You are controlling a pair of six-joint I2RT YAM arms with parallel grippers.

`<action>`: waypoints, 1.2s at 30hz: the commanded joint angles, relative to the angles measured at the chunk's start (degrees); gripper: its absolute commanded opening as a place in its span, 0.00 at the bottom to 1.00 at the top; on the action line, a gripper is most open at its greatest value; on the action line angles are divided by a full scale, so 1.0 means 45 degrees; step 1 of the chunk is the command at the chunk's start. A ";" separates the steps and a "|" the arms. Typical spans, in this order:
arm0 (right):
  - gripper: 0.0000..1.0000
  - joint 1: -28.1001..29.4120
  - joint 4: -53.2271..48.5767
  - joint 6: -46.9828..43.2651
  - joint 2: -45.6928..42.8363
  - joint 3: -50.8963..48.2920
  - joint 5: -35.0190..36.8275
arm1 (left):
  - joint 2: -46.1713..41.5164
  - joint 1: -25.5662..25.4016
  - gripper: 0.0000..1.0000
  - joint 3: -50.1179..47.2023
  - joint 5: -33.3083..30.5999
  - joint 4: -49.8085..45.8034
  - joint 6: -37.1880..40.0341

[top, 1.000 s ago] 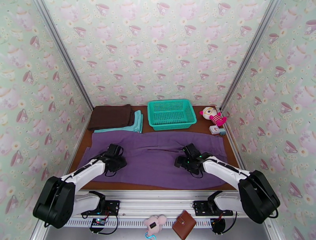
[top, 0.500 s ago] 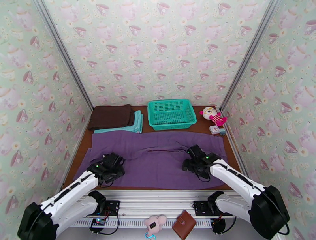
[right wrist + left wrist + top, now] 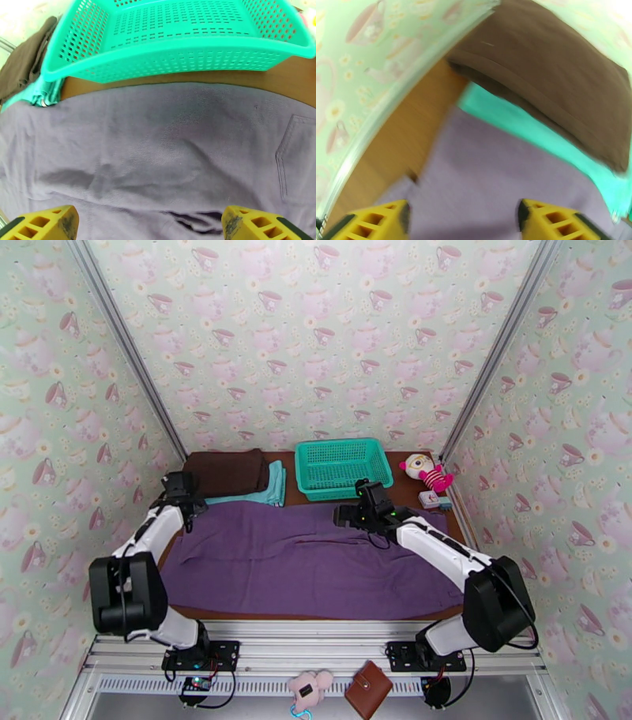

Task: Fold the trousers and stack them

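While the purple trousers [image 3: 308, 560] lie flat across the table [image 3: 404, 494], we hold the left gripper [image 3: 183, 496] and right gripper [image 3: 346, 515], jaws apart and empty, over their far edge; next, pinch and fold it.

Brightly and evenly lit from overhead in the top view, sharp across the whole frame, with only soft, short shadows under the arms [image 3: 430, 544] on the trousers [image 3: 308, 556]. Heavily smeared by motion blur at the left wrist: edges of the dark brown garment [image 3: 553, 79] and teal garment [image 3: 537, 130] streaked, wall [image 3: 620, 15] blown out to white glare at upper right. Crisper at the right wrist, yet bowed by wide-angle distortion around the basket [image 3: 177, 51], pale and washed out in the top left corner.
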 commanded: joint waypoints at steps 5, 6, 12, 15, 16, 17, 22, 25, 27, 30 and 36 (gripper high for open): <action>1.00 -0.0304 0.1512 -0.0610 0.0748 -0.0434 -0.0745 | 0.3449 0.0637 0.56 0.2456 0.1385 0.0060 0.0625; 1.00 -0.0370 0.1555 -0.0611 0.0794 -0.0455 -0.0774 | 0.3668 0.0724 0.55 0.2507 0.1413 0.0325 0.0617; 1.00 -0.0786 0.1784 -0.0437 0.1245 -0.0518 -0.1300 | 0.4873 0.1056 0.53 0.3754 0.1417 -0.0283 0.0410; 1.00 -0.0845 0.1888 -0.0378 0.1455 -0.0515 -0.1472 | 0.5023 0.1183 0.54 0.3854 0.1530 -0.0476 0.0206; 1.00 -0.0860 0.1900 -0.0362 0.1495 -0.0515 -0.1502 | 0.5064 0.1217 0.54 0.3884 0.1551 -0.0524 0.0186; 1.00 -0.0864 0.1886 -0.0374 0.1562 -0.0491 -0.1540 | 0.5089 0.1247 0.54 0.3896 0.1570 -0.0531 0.0192; 1.00 -0.0906 0.1803 -0.0319 0.1598 -0.0417 -0.1673 | 0.5241 0.1335 0.50 0.4046 0.1970 -0.0852 0.0191; 1.00 -0.0904 0.1716 -0.0354 0.1490 -0.0407 -0.1607 | 0.5197 0.1347 0.50 0.3834 0.2187 -0.0737 0.0110; 1.00 -0.0904 0.1578 -0.0327 0.1413 -0.0380 -0.1421 | 0.5258 0.1373 0.51 0.3894 0.2282 -0.0790 0.0108; 1.00 -0.1329 0.0995 0.0095 0.1352 -0.0261 -0.0866 | 0.5466 0.1352 0.39 0.4076 0.2637 -0.1024 0.0091; 0.98 -0.3947 0.1109 0.1605 0.0427 -0.1122 -0.1268 | 0.4243 0.1435 0.00 0.3332 0.2596 -0.0533 -0.0019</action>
